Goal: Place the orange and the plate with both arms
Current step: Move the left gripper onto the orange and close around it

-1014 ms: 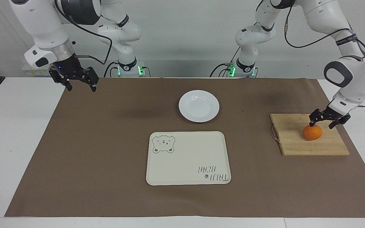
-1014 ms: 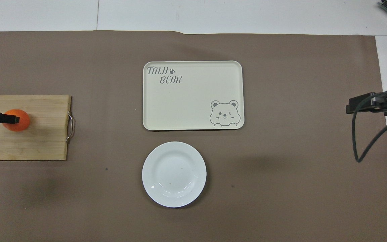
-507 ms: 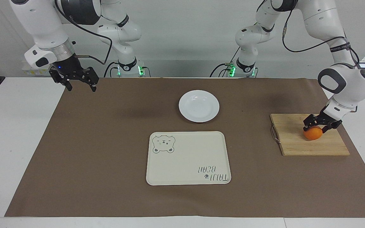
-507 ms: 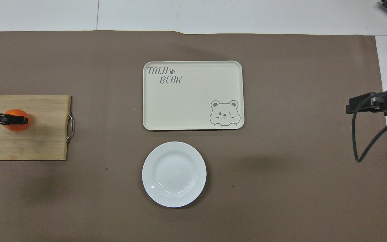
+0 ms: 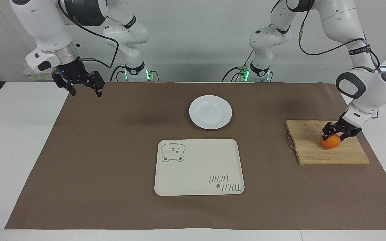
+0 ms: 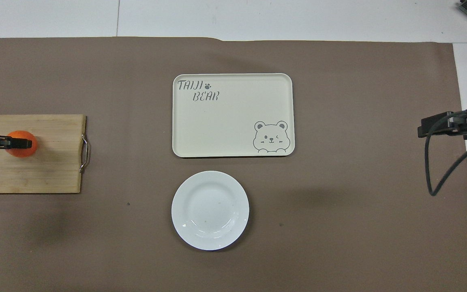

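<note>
The orange [image 5: 330, 142] sits on a wooden cutting board [image 5: 310, 147] at the left arm's end of the table. My left gripper [image 5: 334, 135] is down on the orange's top with a finger on each side, closed against it; the orange still rests on the board. It also shows in the overhead view [image 6: 22, 142] over the orange [image 6: 22, 149]. The white plate [image 5: 210, 111] lies empty mid-table, nearer the robots than the tray; in the overhead view the plate [image 6: 210, 210] shows too. My right gripper [image 5: 85, 89] waits open and empty, raised over the mat's edge at the right arm's end.
A cream bear-print tray [image 5: 196, 167] lies empty mid-table, farther from the robots than the plate. The cutting board has a metal handle [image 5: 290, 141] on the side toward the tray. A brown mat [image 5: 112, 150] covers the table.
My left gripper came down onto the orange and its fingers narrowed around it. The right arm, plate and tray have not moved.
</note>
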Motion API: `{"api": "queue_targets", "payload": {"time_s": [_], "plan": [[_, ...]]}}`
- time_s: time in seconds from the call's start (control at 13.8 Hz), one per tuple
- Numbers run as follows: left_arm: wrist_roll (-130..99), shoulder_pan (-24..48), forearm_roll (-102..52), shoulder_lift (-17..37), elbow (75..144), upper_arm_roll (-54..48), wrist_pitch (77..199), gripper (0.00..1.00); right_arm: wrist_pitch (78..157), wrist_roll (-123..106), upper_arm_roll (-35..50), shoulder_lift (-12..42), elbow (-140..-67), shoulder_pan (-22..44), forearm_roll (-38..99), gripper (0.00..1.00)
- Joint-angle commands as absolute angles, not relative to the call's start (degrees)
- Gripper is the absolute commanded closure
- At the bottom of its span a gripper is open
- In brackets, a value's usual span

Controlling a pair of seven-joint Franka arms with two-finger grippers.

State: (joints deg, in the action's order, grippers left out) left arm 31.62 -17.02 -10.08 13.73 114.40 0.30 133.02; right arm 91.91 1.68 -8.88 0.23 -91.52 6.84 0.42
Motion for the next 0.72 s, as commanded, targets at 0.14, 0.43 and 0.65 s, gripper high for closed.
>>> {"api": "queue_targets", "payload": {"time_s": [0.14,0.43,0.65], "plan": [[32.87,-17.14,-10.9,13.01,115.58,0.18,133.86,1.0,92.29,2.46,-8.26,-1.14,-92.99,6.24,-0.09,0.0],[32.96,-17.23,-10.81,12.92,115.14,0.18,133.6,1.0,92.29,2.46,-8.26,-1.14,-92.99,6.33,-0.09,0.0],[32.7,-16.53,-10.81,11.26,114.96,0.18,133.42,1.0,92.29,2.46,-8.26,-1.14,-92.99,6.24,-0.09,0.0]]}}
